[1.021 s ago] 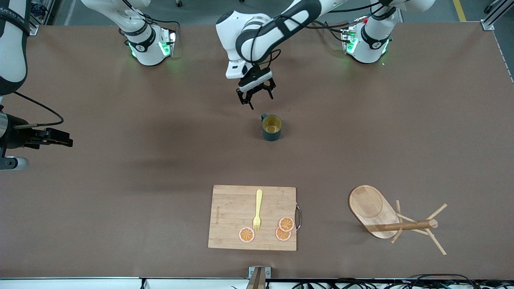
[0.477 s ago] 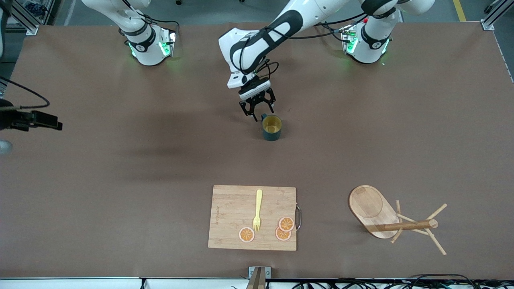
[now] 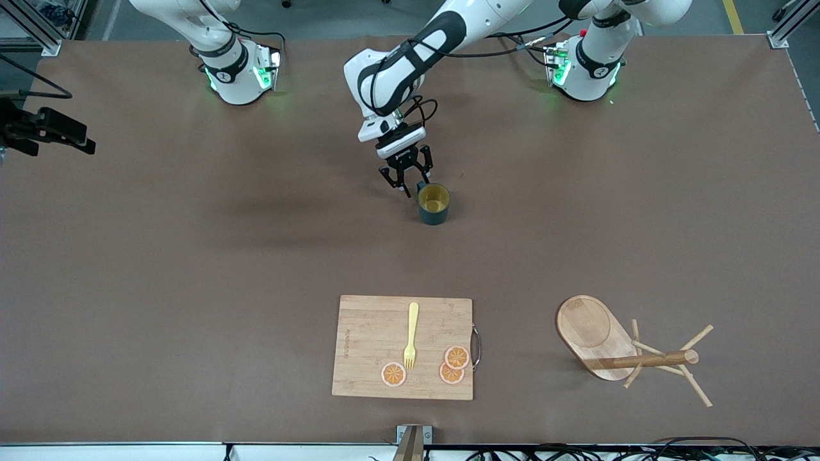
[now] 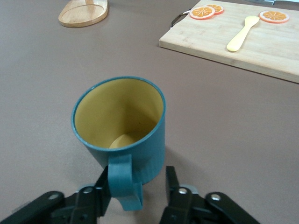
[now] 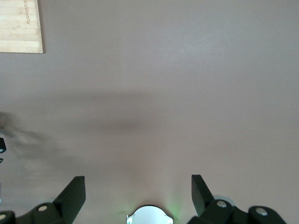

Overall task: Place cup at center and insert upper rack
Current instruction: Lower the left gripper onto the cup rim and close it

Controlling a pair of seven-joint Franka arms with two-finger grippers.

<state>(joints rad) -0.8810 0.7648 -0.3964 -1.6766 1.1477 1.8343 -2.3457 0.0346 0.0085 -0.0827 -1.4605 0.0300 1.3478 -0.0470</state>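
Your left gripper (image 4: 135, 196) sits low at the cup (image 3: 434, 203), its fingers (image 4: 172, 179) partly open on either side of the handle (image 4: 122, 179); one touches it, no firm grip shows. The cup stands upright mid-table, teal outside, mustard inside. The rack (image 3: 631, 349) stands upright at about four o'clock from it. Your right gripper (image 5: 138, 193) draws away wide open, holding nothing.
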